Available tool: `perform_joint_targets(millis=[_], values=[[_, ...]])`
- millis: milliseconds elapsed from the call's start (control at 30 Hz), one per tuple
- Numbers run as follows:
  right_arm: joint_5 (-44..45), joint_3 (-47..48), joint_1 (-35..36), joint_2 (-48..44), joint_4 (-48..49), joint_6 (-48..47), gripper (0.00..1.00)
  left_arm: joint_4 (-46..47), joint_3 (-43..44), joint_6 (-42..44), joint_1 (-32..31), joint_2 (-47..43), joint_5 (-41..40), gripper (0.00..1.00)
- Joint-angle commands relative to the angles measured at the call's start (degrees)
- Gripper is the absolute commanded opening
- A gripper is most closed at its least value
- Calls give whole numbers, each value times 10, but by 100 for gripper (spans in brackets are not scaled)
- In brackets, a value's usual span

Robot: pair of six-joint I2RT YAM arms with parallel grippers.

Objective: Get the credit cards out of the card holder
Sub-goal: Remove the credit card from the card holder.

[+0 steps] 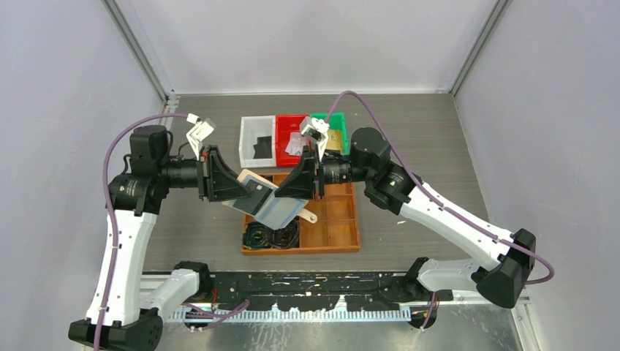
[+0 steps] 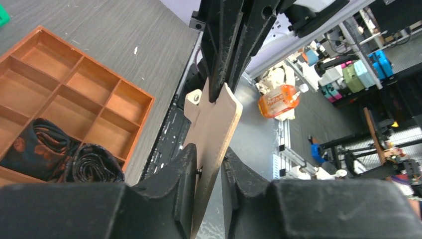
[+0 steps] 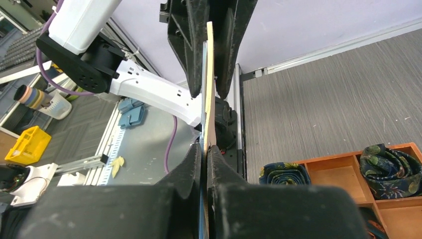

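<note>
1. Both arms meet over the middle of the table. The card holder (image 1: 267, 201) hangs in the air between them, above the 10 o'clock corner of the wooden tray (image 1: 343, 223). It is partly unfolded, with its pale blue inner face turned up.
2. The right gripper (image 1: 289, 189) comes in at the holder's 2 o'clock side. Its wrist view shows the jaws pinched tight on the thin tan edge.
3. The left gripper (image 1: 237, 189) takes the 9 o'clock side. Its jaws straddle the tan leaf with one finger (image 2: 181, 172) against it. A sliver of floor shows beside the other finger, so I can't tell whether it truly grips.
4. At 12 o'clock of the tray stand a white bin (image 1: 248, 135), a red bin (image 1: 284, 126) and a green bin (image 1: 339, 121). A dark card (image 1: 257, 148) lies in the white one.
5. To my eye the step in hand is spreading and steadying the holder so that a pocket shows. I can make out a dark card inside it from here.
6. Next, I'd say one gripper should hold the holder firm. The other should let go, pinch a card's bare edge, draw it straight out of the pocket mouth and carry it toward the bins at 12 o'clock.
</note>
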Motion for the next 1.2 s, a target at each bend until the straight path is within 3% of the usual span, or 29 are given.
perform_joint_targets(millis=[0,300,333,367,500,567,667,767,933,1167], values=[[-15,9,0,-22,44,12,1,78,-13,-49,9,-11,27,22],[-14,19,-4,-7,64,33,3,99,-28,-64,9,-27,-16,0],[-9,19,-7,-5,67,39,9,100,-28,-66,9,-28,-27,0],[1,19,-11,-4,69,46,25,101,-29,-68,9,-29,-40,0],[63,14,-45,-10,75,86,59,118,-46,-91,9,-38,-114,0],[111,9,-64,-23,81,117,66,115,-51,-96,9,-39,-166,0],[169,-6,-82,-47,96,154,66,106,-49,-100,10,-34,-213,0],[159,-31,-82,-50,157,229,64,110,-46,-111,11,-30,-242,0],[106,-98,-57,1,350,399,59,149,-49,-164,15,-30,-231,0],[106,-132,-20,63,449,467,58,191,-44,-224,16,-31,-213,0]])
